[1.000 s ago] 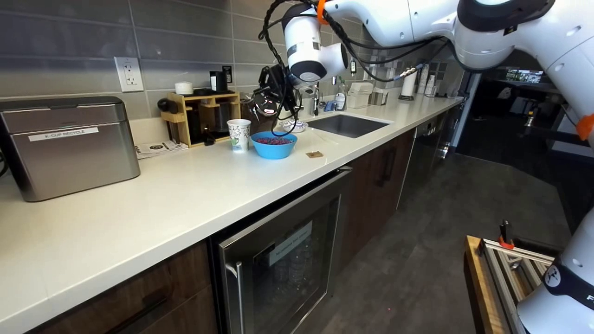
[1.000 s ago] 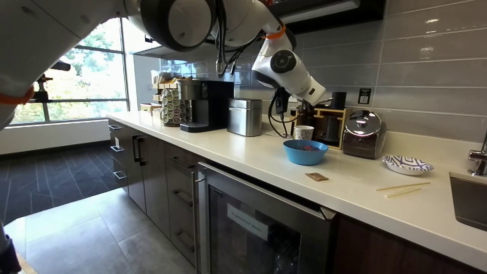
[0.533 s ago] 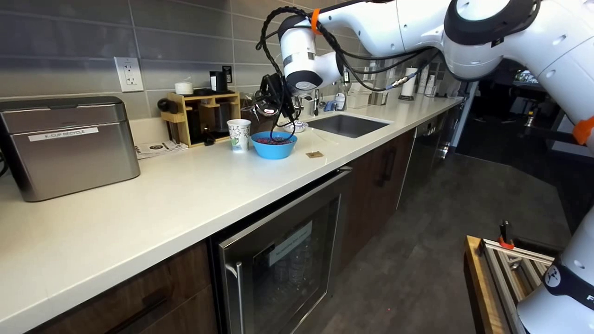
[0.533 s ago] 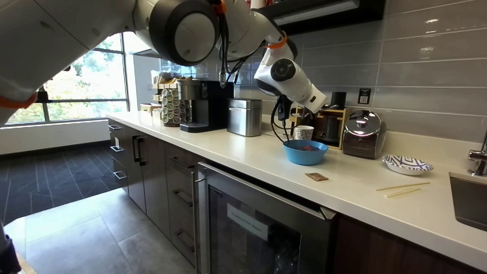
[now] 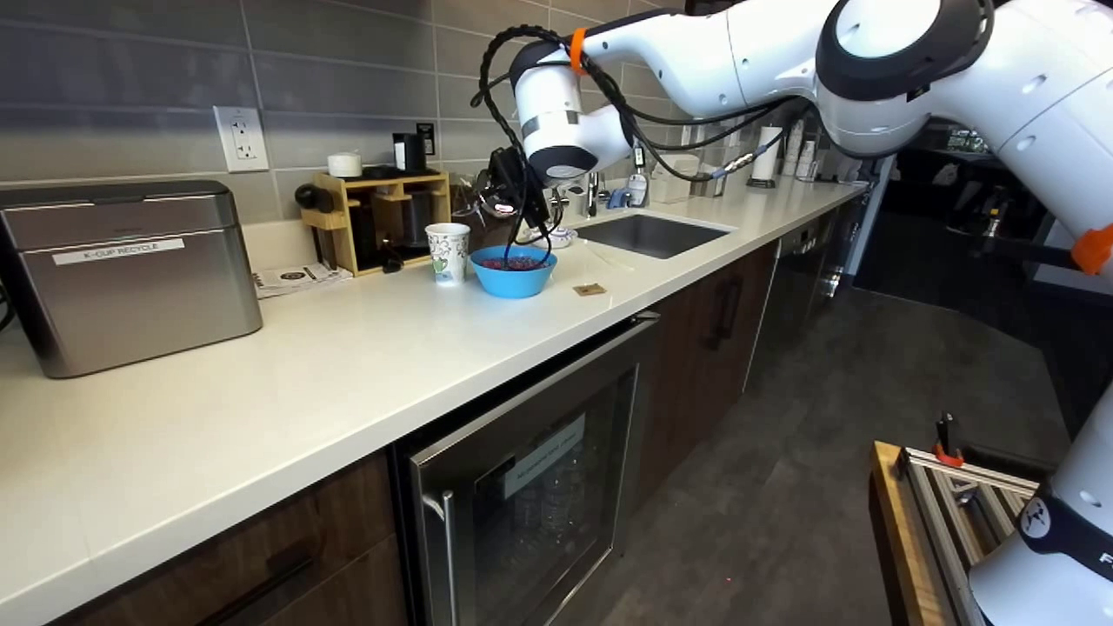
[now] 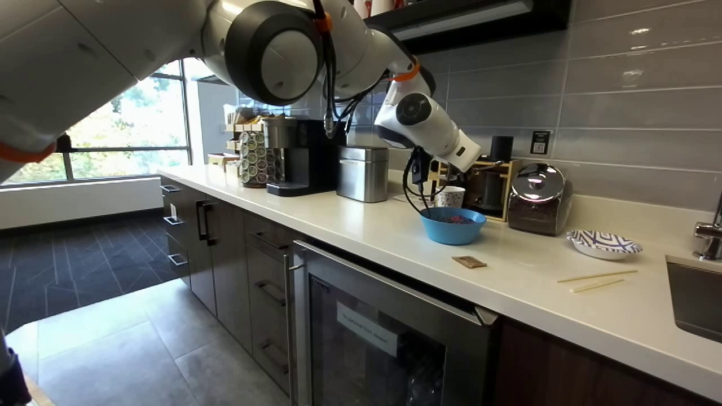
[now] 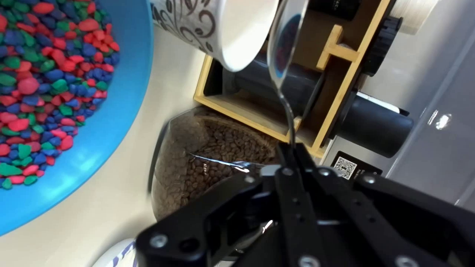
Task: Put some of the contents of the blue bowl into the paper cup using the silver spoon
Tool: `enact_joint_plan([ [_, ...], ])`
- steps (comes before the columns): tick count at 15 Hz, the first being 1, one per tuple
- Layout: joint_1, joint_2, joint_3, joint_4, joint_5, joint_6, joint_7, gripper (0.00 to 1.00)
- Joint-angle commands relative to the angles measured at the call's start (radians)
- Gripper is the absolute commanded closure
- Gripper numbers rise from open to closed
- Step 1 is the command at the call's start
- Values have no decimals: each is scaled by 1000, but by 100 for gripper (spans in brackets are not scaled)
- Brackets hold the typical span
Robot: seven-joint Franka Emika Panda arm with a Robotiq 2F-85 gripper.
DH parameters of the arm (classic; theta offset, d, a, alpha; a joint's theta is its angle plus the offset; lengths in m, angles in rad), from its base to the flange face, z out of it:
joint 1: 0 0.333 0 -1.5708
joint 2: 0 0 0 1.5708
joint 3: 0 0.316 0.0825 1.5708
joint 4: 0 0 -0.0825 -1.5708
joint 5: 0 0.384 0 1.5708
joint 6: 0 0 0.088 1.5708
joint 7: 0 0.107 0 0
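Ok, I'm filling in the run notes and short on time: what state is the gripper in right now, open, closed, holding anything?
Gripper: closed, holding the silver spoon by its handle.

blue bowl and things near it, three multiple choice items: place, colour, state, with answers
1. Where is the paper cup?
A in the sink
B on the floor
C on the counter

2. Colours of the pieces in the blue bowl?
A red, blue, green
B only yellow
C only white

3. The pincer is
A wide open
B shut on the silver spoon
C gripping the blue bowl

1 C: its base meets the counter.
2 A: the wrist view shows them mixed.
3 B: the silver spoon juts from it.
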Motion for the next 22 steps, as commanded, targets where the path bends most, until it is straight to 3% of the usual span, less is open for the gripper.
enact_joint_plan([
  [1,60,21,-57,38,-8,54,49,100],
  [14,193,10,-224,45,27,136,63,100],
  [15,264,-24,-363,-20,-66,92,252,100],
  [20,352,-11,-504,-32,-159,102,413,100],
  [21,373,-7,-527,-6,-67,88,331,100],
  [22,390,-11,-552,-18,-60,85,339,100],
])
